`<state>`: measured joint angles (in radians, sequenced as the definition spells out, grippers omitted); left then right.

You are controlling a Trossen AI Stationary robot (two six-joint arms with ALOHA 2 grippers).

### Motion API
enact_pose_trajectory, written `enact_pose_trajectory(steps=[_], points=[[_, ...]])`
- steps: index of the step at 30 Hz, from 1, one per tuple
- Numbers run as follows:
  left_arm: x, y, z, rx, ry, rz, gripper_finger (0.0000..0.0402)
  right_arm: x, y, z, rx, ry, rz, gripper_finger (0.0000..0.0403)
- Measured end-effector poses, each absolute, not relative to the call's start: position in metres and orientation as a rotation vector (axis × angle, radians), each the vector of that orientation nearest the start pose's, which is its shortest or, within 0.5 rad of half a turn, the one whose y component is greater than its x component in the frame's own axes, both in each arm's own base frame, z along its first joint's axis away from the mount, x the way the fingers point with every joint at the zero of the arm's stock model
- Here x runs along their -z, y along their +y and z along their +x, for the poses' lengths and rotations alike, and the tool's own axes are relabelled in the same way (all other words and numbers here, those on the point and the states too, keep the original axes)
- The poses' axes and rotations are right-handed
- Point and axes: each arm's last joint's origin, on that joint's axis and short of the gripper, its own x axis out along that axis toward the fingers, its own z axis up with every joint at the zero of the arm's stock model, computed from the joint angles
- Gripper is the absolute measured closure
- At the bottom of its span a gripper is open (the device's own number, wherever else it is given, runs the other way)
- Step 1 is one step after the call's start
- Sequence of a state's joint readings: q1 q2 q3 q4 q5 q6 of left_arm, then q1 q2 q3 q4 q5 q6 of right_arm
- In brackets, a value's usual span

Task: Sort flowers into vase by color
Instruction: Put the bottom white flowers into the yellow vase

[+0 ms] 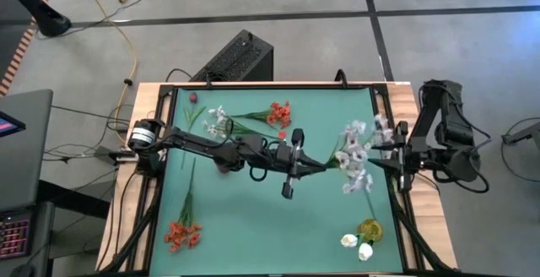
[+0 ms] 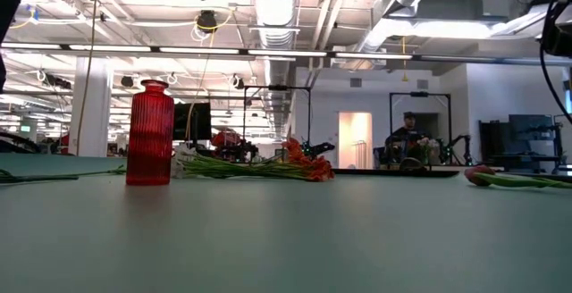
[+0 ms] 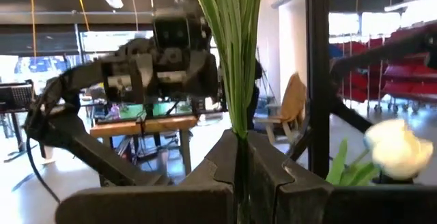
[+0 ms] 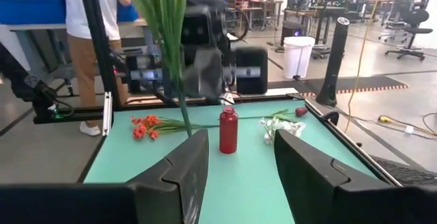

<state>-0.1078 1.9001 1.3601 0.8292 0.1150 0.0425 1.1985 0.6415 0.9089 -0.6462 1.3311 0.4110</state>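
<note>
My left gripper (image 1: 293,165) reaches over the table's middle and is shut on a white blossom spray (image 1: 358,154), lifted with its blossoms toward the right arm. My right gripper (image 4: 235,162) hovers open at the table's right side, facing the spray's green leaves (image 4: 160,16); its fingers touch nothing that I can see. A red vase (image 1: 296,135) stands upright beside the left gripper. A yellow vase (image 1: 369,228) at the near right holds white buds (image 1: 355,243). Orange-red clusters (image 1: 279,113) (image 1: 181,235), another white spray (image 1: 216,122) and a dark red bud (image 1: 192,97) lie on the mat. My left gripper pinches the spray's thin green stem (image 3: 239,149) between its two fingers, near the stem's bare end. The fingers lie across the stem. The spray is lifted clear of the table, and its leaves (image 3: 232,26) and blossoms extend away from the fingers toward the right arm.
The green mat (image 1: 253,218) has a raised frame around it. A dark box (image 1: 236,57) stands beyond the far edge. People stand in the room beyond the table (image 4: 89,19). Bare mat lies between the near orange-red cluster and the yellow vase.
</note>
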Motion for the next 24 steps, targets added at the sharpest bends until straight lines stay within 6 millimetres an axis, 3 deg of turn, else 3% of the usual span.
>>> enact_pose_trajectory(steps=[3, 11, 16, 24], points=[[-0.318, -0.051, 0.445, 0.209, -0.338, 0.043, 0.0401, -0.356, 0.080, 0.063, 0.161, 0.088, 0.042, 0.0210], [-0.312, -0.050, 0.492, 0.231, -0.268, 0.036, 0.0401, -0.354, 0.084, 0.066, 0.102, 0.126, 0.034, 0.0210], [-0.318, -0.046, 0.496, 0.263, -0.276, 0.028, 0.0401, -0.351, 0.091, 0.068, 0.021, 0.170, -0.008, 0.0210], [-0.315, -0.048, 0.497, 0.278, -0.259, 0.032, 0.0401, -0.347, 0.101, 0.075, 0.038, 0.183, -0.085, 0.0210]])
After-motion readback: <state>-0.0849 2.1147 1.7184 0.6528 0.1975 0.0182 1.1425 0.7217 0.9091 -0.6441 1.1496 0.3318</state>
